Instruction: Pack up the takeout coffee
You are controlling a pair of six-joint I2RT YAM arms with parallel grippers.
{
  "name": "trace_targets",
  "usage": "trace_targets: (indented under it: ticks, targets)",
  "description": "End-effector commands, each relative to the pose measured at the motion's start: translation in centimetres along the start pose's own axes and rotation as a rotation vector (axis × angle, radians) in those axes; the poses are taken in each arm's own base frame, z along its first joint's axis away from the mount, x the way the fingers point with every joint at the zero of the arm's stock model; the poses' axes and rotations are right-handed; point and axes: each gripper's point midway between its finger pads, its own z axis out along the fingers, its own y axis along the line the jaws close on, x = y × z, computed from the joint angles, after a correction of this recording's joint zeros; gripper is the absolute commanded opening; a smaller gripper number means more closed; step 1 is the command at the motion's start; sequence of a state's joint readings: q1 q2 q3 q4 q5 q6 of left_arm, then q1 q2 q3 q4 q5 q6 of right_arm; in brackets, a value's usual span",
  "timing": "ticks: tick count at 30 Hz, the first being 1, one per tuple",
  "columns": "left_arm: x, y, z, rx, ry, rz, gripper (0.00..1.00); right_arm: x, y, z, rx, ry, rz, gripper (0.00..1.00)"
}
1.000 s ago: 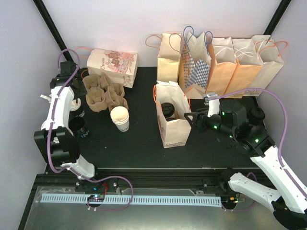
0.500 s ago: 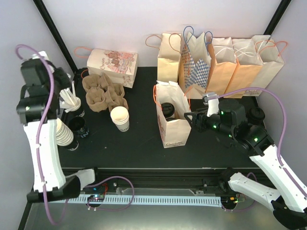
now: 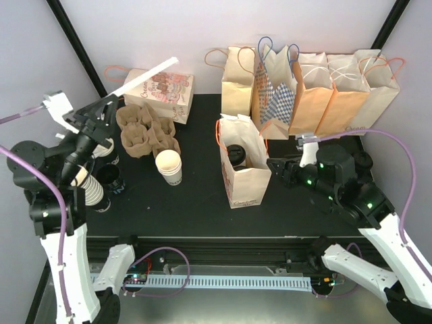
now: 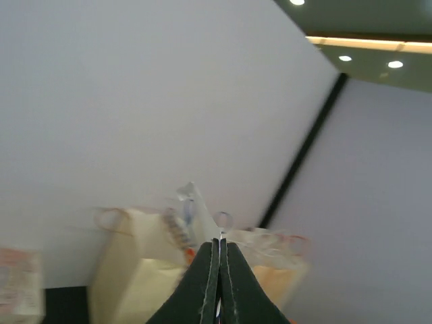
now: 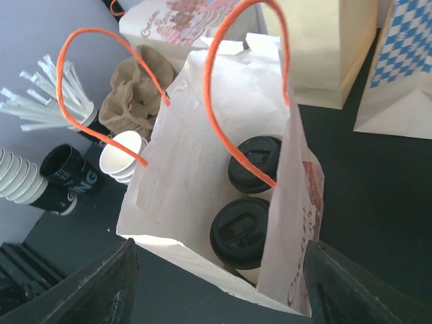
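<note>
Black-fingered right pincer (image 5: 221, 248) of mine: spread wide, holding nothing. Just ahead, the white paper bag with orange cord handles (image 5: 179, 175) stands upright. Two black-lidded white paper coffee cups (image 5: 241, 231) sit inside, one behind the other. Left pincer (image 4: 220, 244): pressed together on a white straw, raised.

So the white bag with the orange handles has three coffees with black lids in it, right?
Not quite. The white bag with the orange handles has two coffees with black lids in it, not three. The right wrist view looks straight down into the bag and shows both: the far coffee and the near coffee, one behind the other.
</note>
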State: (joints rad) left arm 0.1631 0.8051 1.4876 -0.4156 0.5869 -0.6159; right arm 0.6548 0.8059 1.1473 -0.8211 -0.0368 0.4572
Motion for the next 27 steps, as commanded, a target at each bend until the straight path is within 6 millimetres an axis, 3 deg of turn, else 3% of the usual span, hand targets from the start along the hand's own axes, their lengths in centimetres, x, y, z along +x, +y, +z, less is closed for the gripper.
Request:
trace_targets:
  ticks: [1, 8, 15, 27]
  targets:
    - [0.5, -5.4, -0.5, 0.355, 0.024, -0.092, 0.02, -0.1, -1.8, -1.9, 0.074, -0.077, 0.086, 0.70]
    - [5.6, -6.6, 1.0, 0.501, 0.296, -0.182, 0.02, -0.3, -4.8, -5.5, 0.182, -0.230, 0.200, 0.67]
    - [10.4, -10.0, 1.9, 0.637, 0.483, -0.204, 0.02, 0.3, -6.0, -7.4, 0.211, -0.294, 0.240, 0.70]
    - [14.4, -9.7, 3.5, 0.460, 0.596, -0.011, 0.01, 1.3, -6.8, -7.5, 0.244, -0.276, 0.244, 0.70]
